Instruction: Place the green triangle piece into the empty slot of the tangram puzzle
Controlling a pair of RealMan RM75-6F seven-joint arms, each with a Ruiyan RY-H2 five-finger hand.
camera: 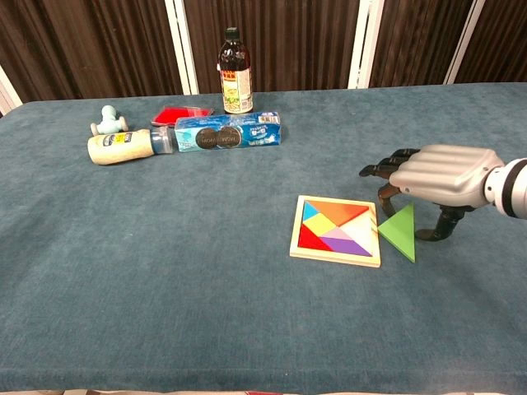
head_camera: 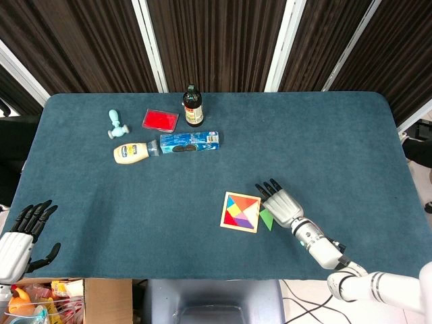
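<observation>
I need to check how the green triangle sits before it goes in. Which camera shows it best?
The chest view: the green triangle shows nearly whole, right beside the tangram puzzle, under the right hand. In the head view the hand covers only its top corner, leaving most of it in sight.
</observation>
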